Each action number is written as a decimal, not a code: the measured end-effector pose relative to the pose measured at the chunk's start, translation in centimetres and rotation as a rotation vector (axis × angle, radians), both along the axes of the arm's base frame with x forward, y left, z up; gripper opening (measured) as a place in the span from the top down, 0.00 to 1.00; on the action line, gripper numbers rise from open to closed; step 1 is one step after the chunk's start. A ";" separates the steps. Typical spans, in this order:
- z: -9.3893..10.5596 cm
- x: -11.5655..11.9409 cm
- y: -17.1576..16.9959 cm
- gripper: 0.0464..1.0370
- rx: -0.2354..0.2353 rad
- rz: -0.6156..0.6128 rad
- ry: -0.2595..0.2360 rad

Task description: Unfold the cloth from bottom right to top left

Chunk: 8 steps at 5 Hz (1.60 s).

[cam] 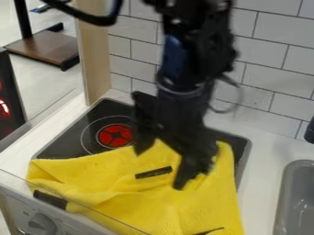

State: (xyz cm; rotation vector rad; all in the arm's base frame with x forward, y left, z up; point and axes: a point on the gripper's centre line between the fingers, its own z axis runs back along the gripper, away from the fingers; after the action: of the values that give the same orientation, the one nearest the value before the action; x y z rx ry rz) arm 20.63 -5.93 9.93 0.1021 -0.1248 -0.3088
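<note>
Tool (162, 164), 2 fingers spread wide, nothing gripped, over yellow cloth (202, 206); contact unclear.

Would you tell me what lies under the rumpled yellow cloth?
The flat black stovetop and white countertop extend under the yellow cloth; whatever else it covers cannot be seen.

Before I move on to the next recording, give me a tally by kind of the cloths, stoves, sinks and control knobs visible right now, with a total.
Yellow cloth: 1
Black stove: 1
Grey sink: 1
Control knob: 1
Total: 4
</note>
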 end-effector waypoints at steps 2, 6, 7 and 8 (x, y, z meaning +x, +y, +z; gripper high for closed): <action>-3.8 2.0 4.3 0.04 -0.008 0.020 0.090; -6.6 3.3 3.0 0.11 -0.101 -0.126 0.169; -6.8 3.5 3.0 0.36 -0.102 -0.124 0.164; -7.2 3.6 3.0 0.66 -0.102 -0.112 0.168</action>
State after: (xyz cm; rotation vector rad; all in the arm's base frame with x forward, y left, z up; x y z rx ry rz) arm 24.19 -2.93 2.73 -0.0324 0.0209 -0.4209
